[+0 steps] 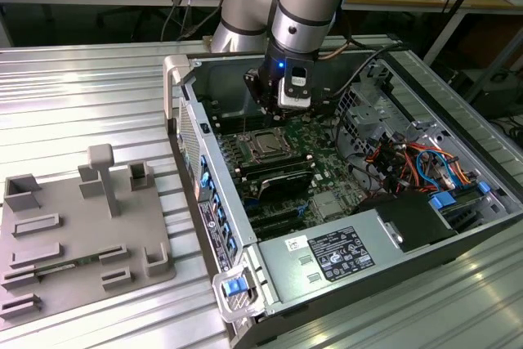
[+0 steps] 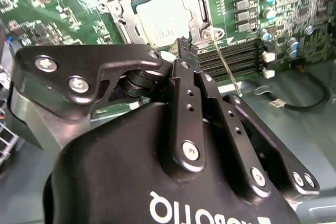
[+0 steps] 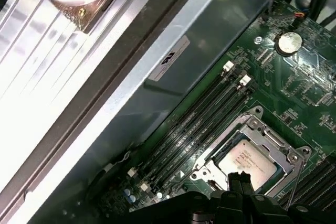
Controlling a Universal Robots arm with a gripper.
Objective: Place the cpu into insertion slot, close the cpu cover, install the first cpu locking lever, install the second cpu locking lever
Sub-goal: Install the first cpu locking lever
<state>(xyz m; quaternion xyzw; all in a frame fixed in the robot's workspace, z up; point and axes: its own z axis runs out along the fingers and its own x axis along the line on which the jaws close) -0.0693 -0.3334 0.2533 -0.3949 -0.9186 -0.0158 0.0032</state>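
The cpu (image 2: 160, 19) was pictured seated in the insertion slot (image 2: 111, 8), the cpu cover (image 2: 202, 9) lowered over it. The tool (image 2: 185, 50), pressed together and empty, was poised beside a raised locking lever (image 2: 226, 67). Lever installation was judged in hand, a precise downward push being called for.

Grey tray (image 1: 73, 210) beside computer case (image 1: 225, 79)

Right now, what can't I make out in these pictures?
Second wrist view: the tool hides one edge of the cover and one end of the lever.
First wrist view: the tool covers part of the cpu.
Exterior view: the slot is too small to show whether the levers are latched.
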